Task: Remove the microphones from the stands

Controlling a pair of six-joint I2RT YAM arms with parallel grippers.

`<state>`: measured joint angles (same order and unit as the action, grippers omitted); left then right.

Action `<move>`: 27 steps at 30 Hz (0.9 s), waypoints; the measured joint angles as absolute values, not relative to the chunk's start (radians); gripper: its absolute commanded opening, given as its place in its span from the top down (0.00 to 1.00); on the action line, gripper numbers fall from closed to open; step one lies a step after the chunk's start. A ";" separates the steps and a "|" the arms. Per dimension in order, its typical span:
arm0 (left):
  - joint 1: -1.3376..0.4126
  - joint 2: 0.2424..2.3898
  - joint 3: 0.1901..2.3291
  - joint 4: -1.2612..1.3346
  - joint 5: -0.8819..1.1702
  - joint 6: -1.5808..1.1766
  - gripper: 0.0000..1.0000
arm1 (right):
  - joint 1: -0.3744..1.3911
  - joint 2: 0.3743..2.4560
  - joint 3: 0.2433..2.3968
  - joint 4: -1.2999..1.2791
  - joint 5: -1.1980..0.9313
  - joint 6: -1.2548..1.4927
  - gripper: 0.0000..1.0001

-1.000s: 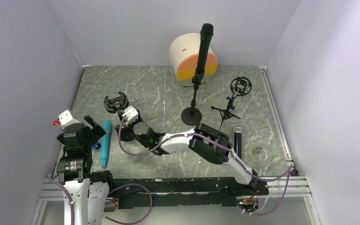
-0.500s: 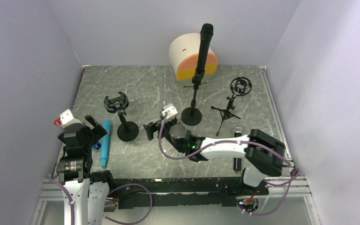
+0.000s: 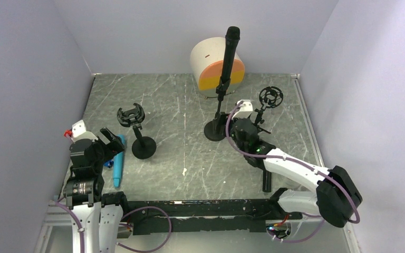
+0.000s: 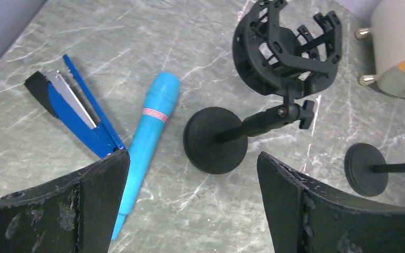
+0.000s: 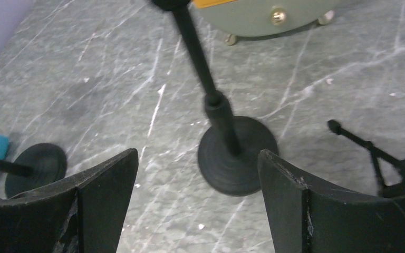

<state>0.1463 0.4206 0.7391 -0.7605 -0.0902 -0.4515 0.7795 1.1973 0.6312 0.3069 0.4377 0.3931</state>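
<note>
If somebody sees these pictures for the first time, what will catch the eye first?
The tall black microphone stands upright in its stand at the rear centre, before a round white and orange container. The open right gripper faces that stand's base. At the left, a bright blue microphone lies flat beside the open left gripper.

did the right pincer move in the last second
Yes. The right pincer swung rightward, from beside the short stand over to the tall stand holding the microphone.
</note>
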 measured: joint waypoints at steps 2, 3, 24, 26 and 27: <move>0.146 0.416 0.739 -0.754 -0.067 -0.447 0.06 | 0.702 1.189 0.631 0.295 0.381 0.392 0.20; 0.146 0.414 0.739 -0.751 -0.057 -0.446 0.06 | 0.672 1.189 0.631 0.294 0.350 0.390 0.22; 0.147 0.324 0.739 -0.700 0.045 -0.405 0.06 | 0.581 1.439 0.608 0.739 0.149 0.212 0.46; 0.149 0.326 0.736 -0.697 0.049 -0.404 0.06 | 0.577 1.464 0.609 0.775 0.142 0.207 0.52; 0.152 0.326 0.733 -0.691 0.056 -0.402 0.06 | 0.576 1.474 0.609 0.790 0.138 0.203 0.56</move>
<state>0.1520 0.3260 0.7326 -0.6910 0.0563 -0.4019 0.5758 1.4742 0.6086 0.7902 0.1375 0.2031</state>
